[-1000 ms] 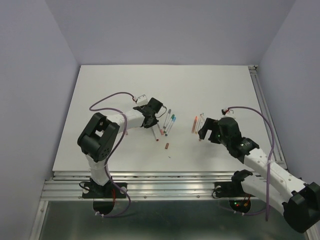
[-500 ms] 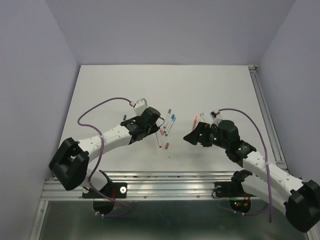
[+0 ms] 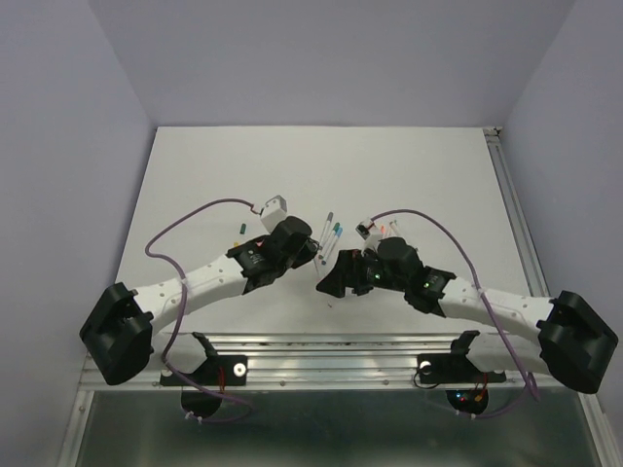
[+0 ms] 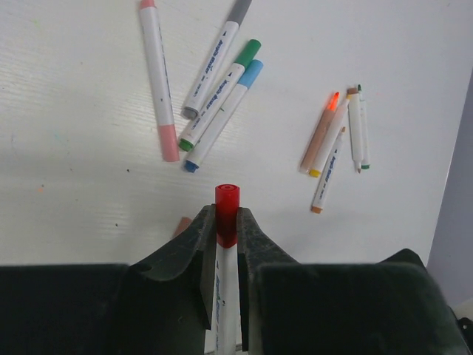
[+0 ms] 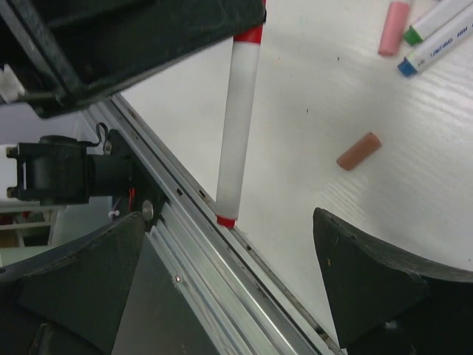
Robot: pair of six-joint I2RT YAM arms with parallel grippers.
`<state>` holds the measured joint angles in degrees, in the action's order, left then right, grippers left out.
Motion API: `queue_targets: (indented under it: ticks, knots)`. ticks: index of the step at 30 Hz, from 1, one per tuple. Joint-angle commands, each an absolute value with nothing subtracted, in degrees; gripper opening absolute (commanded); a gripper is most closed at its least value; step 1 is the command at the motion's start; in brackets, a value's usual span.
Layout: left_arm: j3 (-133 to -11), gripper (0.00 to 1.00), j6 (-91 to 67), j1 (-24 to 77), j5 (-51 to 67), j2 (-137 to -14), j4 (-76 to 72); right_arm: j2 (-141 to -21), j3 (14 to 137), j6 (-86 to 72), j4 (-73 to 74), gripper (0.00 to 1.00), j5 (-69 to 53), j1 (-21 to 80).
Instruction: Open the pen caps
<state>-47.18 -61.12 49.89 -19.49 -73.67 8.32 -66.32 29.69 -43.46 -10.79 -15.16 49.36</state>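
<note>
Change noted: a second ago the arms sat well apart, the left folded back by the pile and the right out at 3 o'clock of it. Both have since swung in and now meet near the middle of the bench [image 3: 195, 175].

Left end effector [image 4: 226, 225]: nearly closed, pinching the red-capped pen [image 4: 228, 296] on its red cap. The end of the red cap [image 4: 227, 211] pokes out past the fingertips toward 12 o'clock in the left wrist view. The pen is held clear of the bench.

Right end effector [image 5: 229, 251]: jaws spread as wide as they go, nothing in them. In its own view the barrel runs from 12 down to 6 o'clock. Its lower red end sits level with the spread fingers and touches neither (depth hard to judge).

Reading: pick-up done, and the pen is presented for a two-arm pull. The cap is still on, so the right arm must close on one end before anything separates.

The other pens [image 4: 222, 96] lie on the bench at 12 o'clock of the held one. A loose brown cap [image 5: 358, 150] lies nearby.
</note>
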Motion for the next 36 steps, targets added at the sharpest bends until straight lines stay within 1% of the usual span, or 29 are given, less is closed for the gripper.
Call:
queue_targets:
  ticks: [1,7,10,11,13,14,16,17,19,20,22,23,24,31,36]
  knots:
    - [-46.14,0.0,-63.46,51.06,-19.78,-70.84,6.5,-68.55,35.33,-41.75,-16.08,1.0,-10.46,50.36]
    - [-46.05,0.0,-65.39,52.38,-19.25,-70.4,6.5,-73.56,38.75,-41.31,-16.7,0.95,-9.14,51.41]
    - [-46.14,0.0,-66.27,53.0,-19.42,-70.05,6.42,-75.23,39.81,-41.22,-16.61,0.88,-8.79,51.5]
    - [-46.06,0.0,-66.44,53.43,-19.77,-69.96,6.5,-75.58,40.6,-41.57,-15.65,0.82,-7.92,51.59]
    - [-46.14,0.0,-67.06,53.61,-20.13,-69.61,6.42,-76.38,41.04,-42.19,-15.21,0.75,-7.73,51.77]
    - [-46.14,0.0,-67.23,53.79,-20.39,-69.61,6.5,-76.46,41.31,-42.45,-15.12,0.66,-7.56,51.94]
    - [-45.97,0.0,-67.85,53.88,-20.74,-69.61,6.5,-76.47,41.31,-42.98,-14.94,0.58,-7.47,52.21]
    - [-46.14,0.0,-68.03,53.88,-20.83,-69.61,6.59,-76.38,41.31,-43.33,-14.68,0.5,-7.3,52.21]
    - [-46.23,0.0,-68.2,53.88,-21.27,-69.43,6.77,-76.03,41.22,-43.68,-14.07,0.4,-6.77,52.47]
    - [-46.4,0.0,-68.38,53.88,-21.7,-69.26,6.68,-75.85,41.22,-43.86,-13.45,0.28,-6.51,52.64]
    - [-46.93,0.0,-68.55,53.88,-22.24,-68.65,6.5,-75.41,40.52,-45.17,-13.53,0.16,-6.33,52.65]
    - [-47.28,0.0,-68.9,53.88,-23.45,-68.56,6.59,-74.89,40.34,-45.26,-14.14,0.04,-7.2,52.73]
    - [-47.46,0.0,-69.17,53.88,-24.25,-68.47,6.59,-74.53,40.08,-45.87,-14.32,0.01,-7.55,52.91]
    - [-48.78,0.0,-70.75,53.61,-33.56,-70.83,5.98,-69.97,37.19,-48.51,-17.48,0.01,-14.31,56.6]
    - [-50.71,0.0,-71.28,50.28,-37.53,-73.65,6.33,-66.54,30.86,-54.22,-26.44,0.01,-21.79,61.42]
